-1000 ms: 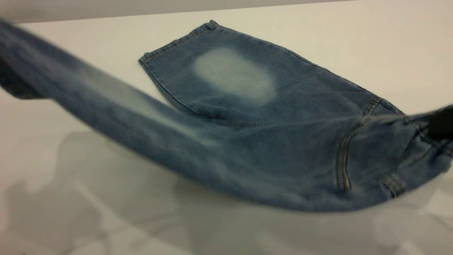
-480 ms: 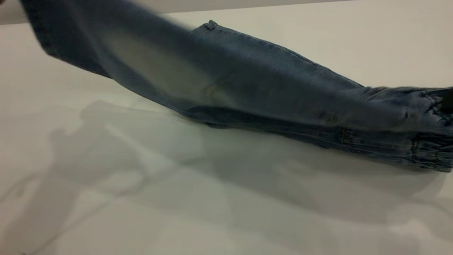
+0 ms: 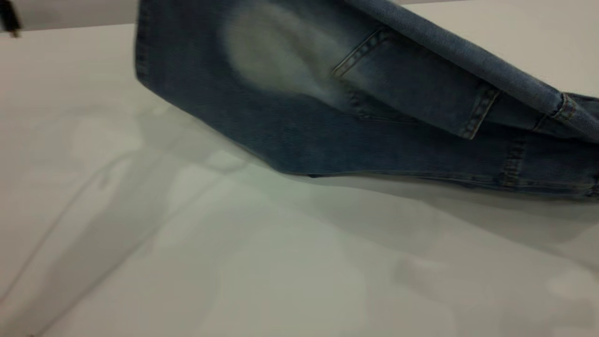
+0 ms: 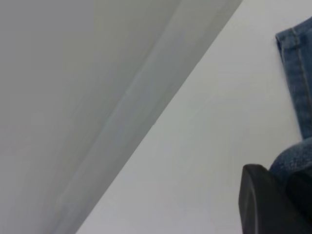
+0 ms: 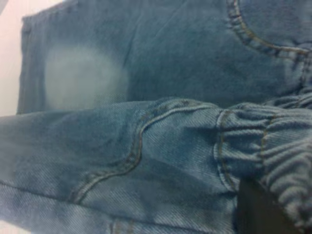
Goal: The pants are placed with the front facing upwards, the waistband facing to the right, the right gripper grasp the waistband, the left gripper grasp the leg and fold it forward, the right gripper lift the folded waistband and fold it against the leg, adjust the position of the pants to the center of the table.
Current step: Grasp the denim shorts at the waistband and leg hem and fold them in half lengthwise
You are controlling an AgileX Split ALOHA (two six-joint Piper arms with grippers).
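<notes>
We judge first fold midway: left gripper [image 4: 273,204] jaws clamp pants [image 3: 327,93] leg, carried aloft over other leg; right gripper [image 5: 261,212] jaws pinch waistband [image 5: 273,146]; second fold, centring on counter [image 3: 234,257] remain.

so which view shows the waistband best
The right wrist view: the waistband fills its corner, gathered ruffles clear, a dark finger of the right gripper against it. The exterior view cuts it off at the frame's edge; the left wrist view shows only leg denim.

no readable text, labels or numbers anywhere.
</notes>
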